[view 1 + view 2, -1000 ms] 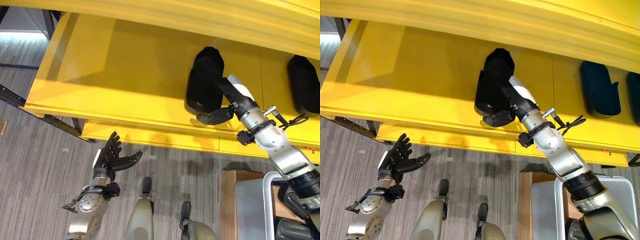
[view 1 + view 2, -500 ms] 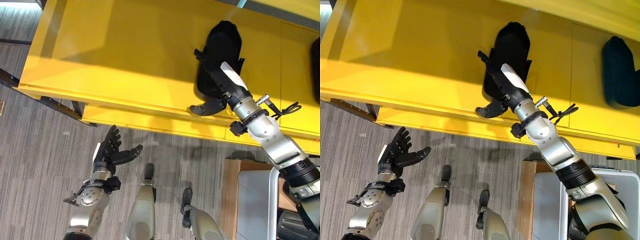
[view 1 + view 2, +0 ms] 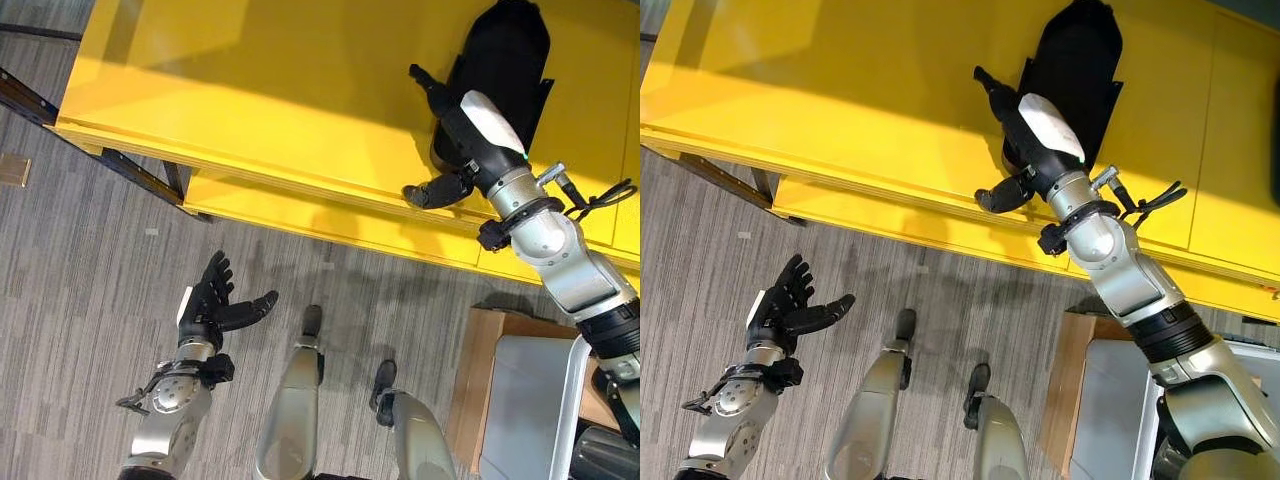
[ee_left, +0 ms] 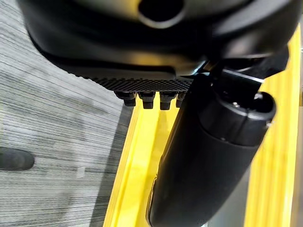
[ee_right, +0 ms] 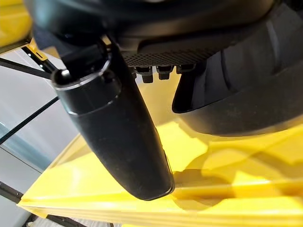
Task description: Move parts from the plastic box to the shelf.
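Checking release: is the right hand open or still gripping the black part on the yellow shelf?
Open. Right hand fingers extend straight beside the black part lying on the yellow shelf.

Black parts lie on one yellow shelf (image 3: 840, 90). Two robot hands are out (left hand (image 3: 215, 310), right hand (image 3: 460, 165)). One cardboard box (image 3: 480, 360) sits below.

Yellow shelf (image 3: 250, 90): the broad surface on the robot's left of the black part (image 3: 505, 60) lies bare and open to approach from the front edge. The right hand (image 3: 455, 135), fingers extended, lies against the part's near side. Grey box (image 3: 1110, 400) stands low at right, left hand (image 3: 210, 305) open over the floor (image 3: 90, 260)
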You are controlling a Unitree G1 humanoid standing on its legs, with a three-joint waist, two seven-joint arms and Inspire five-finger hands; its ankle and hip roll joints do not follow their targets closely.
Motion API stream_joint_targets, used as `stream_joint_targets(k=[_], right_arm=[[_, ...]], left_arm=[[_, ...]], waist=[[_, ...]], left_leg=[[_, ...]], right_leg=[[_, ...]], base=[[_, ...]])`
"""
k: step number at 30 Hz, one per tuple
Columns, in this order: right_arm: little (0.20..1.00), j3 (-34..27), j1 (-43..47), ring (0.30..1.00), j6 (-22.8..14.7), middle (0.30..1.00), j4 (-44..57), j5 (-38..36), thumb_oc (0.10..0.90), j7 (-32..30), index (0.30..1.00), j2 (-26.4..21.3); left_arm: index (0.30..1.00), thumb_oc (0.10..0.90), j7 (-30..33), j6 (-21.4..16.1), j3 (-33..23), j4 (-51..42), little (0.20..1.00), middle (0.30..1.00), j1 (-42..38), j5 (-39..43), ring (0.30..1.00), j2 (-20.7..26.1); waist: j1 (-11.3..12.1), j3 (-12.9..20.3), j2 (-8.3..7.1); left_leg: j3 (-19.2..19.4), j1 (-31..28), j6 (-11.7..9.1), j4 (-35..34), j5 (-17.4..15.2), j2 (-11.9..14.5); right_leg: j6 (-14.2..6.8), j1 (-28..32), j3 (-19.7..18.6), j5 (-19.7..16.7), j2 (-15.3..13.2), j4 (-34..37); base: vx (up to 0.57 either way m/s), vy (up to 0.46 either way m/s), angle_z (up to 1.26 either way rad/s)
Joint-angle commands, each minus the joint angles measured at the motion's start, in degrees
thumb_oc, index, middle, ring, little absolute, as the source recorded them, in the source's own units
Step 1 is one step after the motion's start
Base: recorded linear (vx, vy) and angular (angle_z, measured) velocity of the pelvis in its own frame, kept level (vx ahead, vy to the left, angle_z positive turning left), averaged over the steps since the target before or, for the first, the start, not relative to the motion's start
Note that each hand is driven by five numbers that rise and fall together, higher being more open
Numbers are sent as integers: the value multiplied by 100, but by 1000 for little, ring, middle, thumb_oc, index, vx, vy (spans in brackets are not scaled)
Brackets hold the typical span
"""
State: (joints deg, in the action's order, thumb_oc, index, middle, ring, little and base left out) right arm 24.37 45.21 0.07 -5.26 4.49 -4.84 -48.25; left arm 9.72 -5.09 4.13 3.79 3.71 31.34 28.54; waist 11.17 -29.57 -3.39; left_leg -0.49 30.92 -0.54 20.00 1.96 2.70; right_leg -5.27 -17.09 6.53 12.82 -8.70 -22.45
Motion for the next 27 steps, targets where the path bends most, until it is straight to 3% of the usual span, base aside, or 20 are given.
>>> stream_joint_targets(k=[1, 20, 27], right_arm=[[1000, -231, 830, 1000, -288, 1000, 270, 200, 900, -401, 1000, -568], [1000, -487, 526, 1000, -514, 1000, 983, 197, 900, -167, 1000, -1494], [1000, -476, 569, 1000, -581, 1000, 900, 128, 900, -224, 1000, -1624]], left_arm=[[1000, 900, 45, -501, -107, -631, 1000, 1000, 154, 87, 1000, 288], [1000, 900, -21, -511, -147, -657, 1000, 1000, 189, 62, 1000, 284], [1000, 900, -41, -539, -150, -662, 1000, 1000, 218, 66, 1000, 312]], waist=[[-65, 367, 100], [-333, 361, 139], [-346, 320, 155]], left_leg=[[-300, 217, -274, 531, -514, 499], [-260, 207, -296, 515, -492, 547], [-272, 207, -308, 562, -528, 544]], right_leg=[[53, 520, 176, 435, -351, -14], [98, 363, 73, 529, -314, -175], [110, 333, 40, 601, -309, -280]], base=[[0, 0, 0], [0, -2, -1], [0, 0, 0]])
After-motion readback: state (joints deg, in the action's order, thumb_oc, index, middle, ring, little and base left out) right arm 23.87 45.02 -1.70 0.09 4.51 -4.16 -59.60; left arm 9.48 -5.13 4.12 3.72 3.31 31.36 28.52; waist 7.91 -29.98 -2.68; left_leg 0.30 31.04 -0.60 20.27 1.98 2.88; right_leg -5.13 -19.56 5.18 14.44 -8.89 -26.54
